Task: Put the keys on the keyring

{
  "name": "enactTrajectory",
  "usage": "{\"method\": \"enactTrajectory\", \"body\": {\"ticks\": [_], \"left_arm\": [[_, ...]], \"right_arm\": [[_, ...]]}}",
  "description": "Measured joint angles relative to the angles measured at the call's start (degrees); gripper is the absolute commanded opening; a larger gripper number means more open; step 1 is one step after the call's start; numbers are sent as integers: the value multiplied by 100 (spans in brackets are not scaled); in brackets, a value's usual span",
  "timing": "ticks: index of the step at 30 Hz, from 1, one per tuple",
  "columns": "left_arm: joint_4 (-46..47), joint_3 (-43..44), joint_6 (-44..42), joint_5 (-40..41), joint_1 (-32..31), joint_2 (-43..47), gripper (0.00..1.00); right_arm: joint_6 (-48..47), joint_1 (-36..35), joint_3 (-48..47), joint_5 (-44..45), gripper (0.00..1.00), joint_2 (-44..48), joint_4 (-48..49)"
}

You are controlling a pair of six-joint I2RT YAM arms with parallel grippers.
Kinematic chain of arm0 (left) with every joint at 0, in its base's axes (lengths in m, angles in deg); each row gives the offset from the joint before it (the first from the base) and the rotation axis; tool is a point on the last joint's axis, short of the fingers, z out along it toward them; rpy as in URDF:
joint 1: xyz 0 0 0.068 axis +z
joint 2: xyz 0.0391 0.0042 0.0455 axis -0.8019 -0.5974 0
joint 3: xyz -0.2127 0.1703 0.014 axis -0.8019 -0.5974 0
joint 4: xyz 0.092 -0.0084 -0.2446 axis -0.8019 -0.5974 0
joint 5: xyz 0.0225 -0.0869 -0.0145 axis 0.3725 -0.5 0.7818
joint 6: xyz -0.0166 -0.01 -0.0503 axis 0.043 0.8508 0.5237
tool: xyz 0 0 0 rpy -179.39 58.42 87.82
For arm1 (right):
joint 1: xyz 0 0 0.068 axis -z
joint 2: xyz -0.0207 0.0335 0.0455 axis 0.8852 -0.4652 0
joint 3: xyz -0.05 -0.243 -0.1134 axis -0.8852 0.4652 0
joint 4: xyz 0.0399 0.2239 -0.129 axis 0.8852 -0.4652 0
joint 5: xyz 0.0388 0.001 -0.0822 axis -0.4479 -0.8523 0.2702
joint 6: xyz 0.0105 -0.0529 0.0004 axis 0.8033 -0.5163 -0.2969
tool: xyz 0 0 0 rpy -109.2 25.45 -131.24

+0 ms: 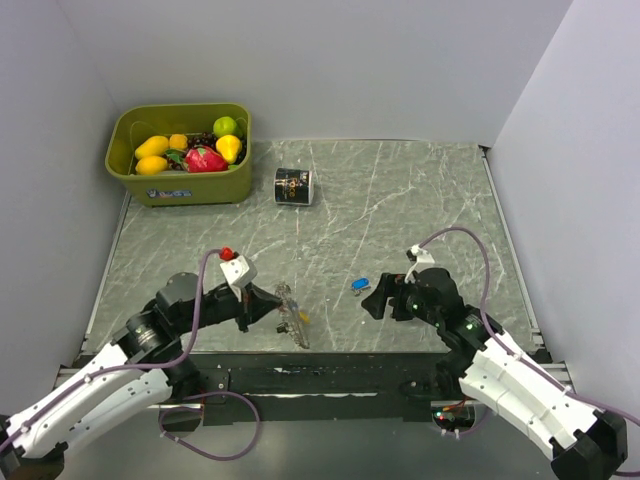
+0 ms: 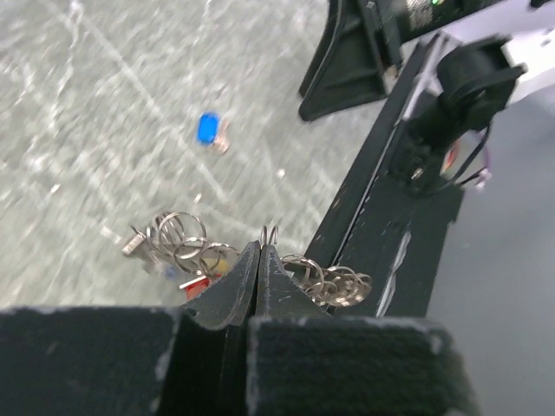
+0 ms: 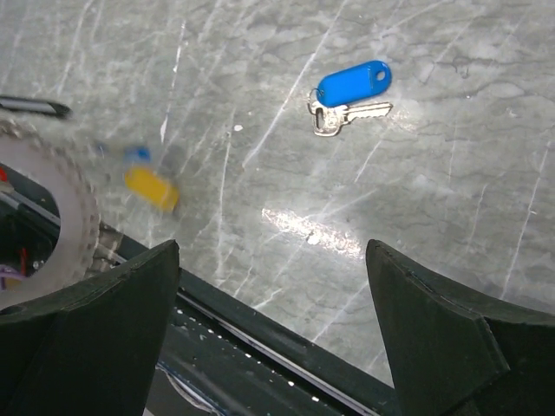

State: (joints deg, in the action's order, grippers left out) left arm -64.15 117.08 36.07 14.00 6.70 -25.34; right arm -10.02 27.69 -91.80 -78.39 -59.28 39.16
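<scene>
One key with a bright blue plastic head (image 1: pixel 360 284) lies flat on the marble table between the arms; it also shows in the right wrist view (image 3: pixel 354 84) and the left wrist view (image 2: pixel 208 128). My left gripper (image 1: pixel 268 301) (image 2: pixel 261 247) is shut on the keyring (image 1: pixel 292 318), pinching a thin wire loop (image 2: pixel 270 234). Small silver rings with red and yellow tags hang on both sides of the fingers near the table's front edge. My right gripper (image 1: pixel 378 300) (image 3: pixel 270 247) is open and empty, just right of the blue key and near the front edge.
A green bin (image 1: pixel 180 185) of toy fruit stands at the back left. A small black labelled can (image 1: pixel 294 186) lies beside it. A black rail (image 1: pixel 330 375) runs along the table's front edge. A blurred yellow tag (image 3: pixel 152 189) and a pale toothed arc (image 3: pixel 61 186) show left.
</scene>
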Motion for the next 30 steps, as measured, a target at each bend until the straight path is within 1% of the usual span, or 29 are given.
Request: {"method": "enactTrajectory", "body": {"ticks": [4,8,12,15,18,22,26,30], "left_arm": [[-570,92,-188,223,2,413,1],[-743,313,-341,382,2,658,1],[-728,472,-494,466,2,393,1],[-645,498,-595,417,2,-249,1],[-304,369,-610,315,2,-999,1],[535,-173,-424,173,2,-1746,1],[1110,-501,-249,162,2,-2124,1],[1513,-516,-199,157,2,-2168,1]], "right_arm": [[-26,-11,-74,81,94,-114,-26],[-111,-17,-136,94,95,-203,-24],[-181,-17,-136,39,96,-203,39],[-243,-22,-136,-28,98,-260,122],[-302,-33,-136,-52,99,-400,192],[-332,-44,-136,-50,100,-658,245],[-376,-52,-136,-48,100,-756,313],[-426,-57,-136,-55,100,-680,468]]}}
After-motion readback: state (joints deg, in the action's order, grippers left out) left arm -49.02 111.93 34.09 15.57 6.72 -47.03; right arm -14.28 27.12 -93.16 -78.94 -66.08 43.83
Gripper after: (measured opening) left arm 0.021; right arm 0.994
